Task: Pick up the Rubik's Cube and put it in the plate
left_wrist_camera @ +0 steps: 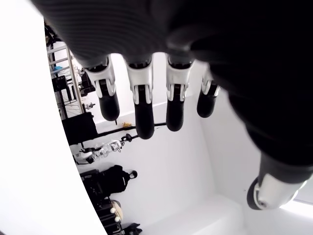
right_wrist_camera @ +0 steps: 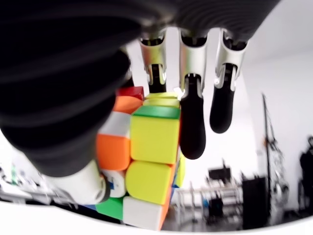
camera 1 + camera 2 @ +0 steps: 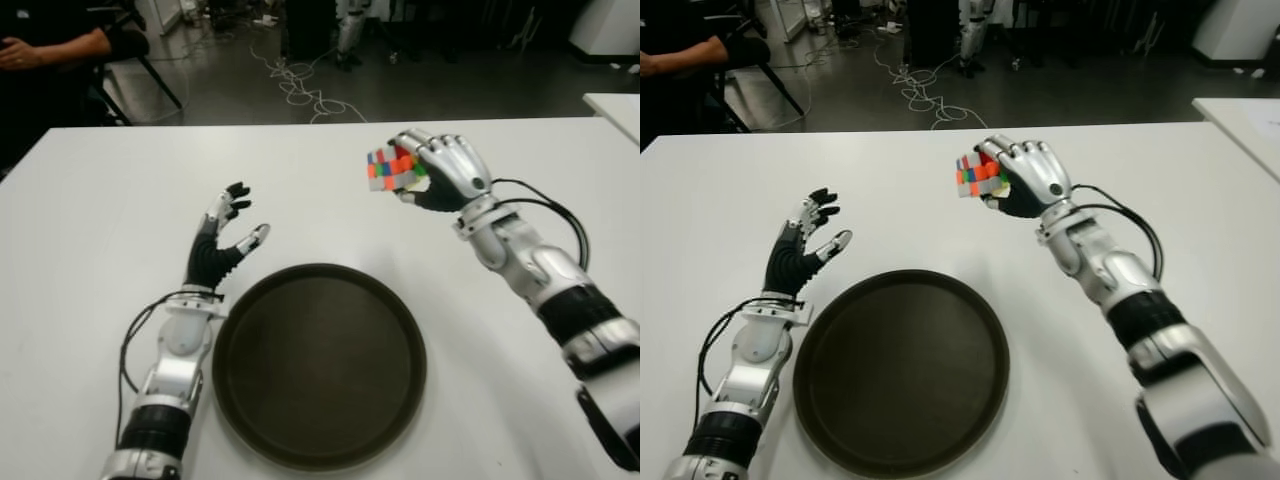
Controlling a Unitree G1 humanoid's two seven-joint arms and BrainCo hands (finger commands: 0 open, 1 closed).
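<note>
White table (image 3: 90, 230), multicoloured Rubik's Cube (image 3: 393, 169) aloft.

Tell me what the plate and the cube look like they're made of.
Plate: probably plastic, dark brown, matte with a faint sheen along its raised rim. Rubik's Cube, held in the right hand: glossy plastic, judging by its smooth, rounded, brightly coloured tiles.

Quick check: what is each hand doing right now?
Left hand: open, empty, left of the plate.
Right hand: shut on the Rubik's Cube, above the table.
</note>
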